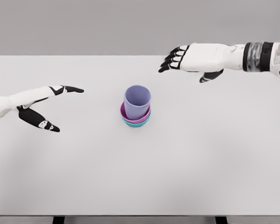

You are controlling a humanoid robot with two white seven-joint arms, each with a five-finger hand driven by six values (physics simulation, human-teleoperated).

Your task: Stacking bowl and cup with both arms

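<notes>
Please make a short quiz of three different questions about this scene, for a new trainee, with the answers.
1. True or false: the cup stands inside the stacked bowls.
2. What colour is the bottom bowl? A) teal B) yellow C) black
3. Fill in: both hands hold ____.

Key:
1. True; it is upright in the pink bowl.
2. A.
3. Nothing; the left hand and right hand are open, away from the stack, over the table.
</notes>
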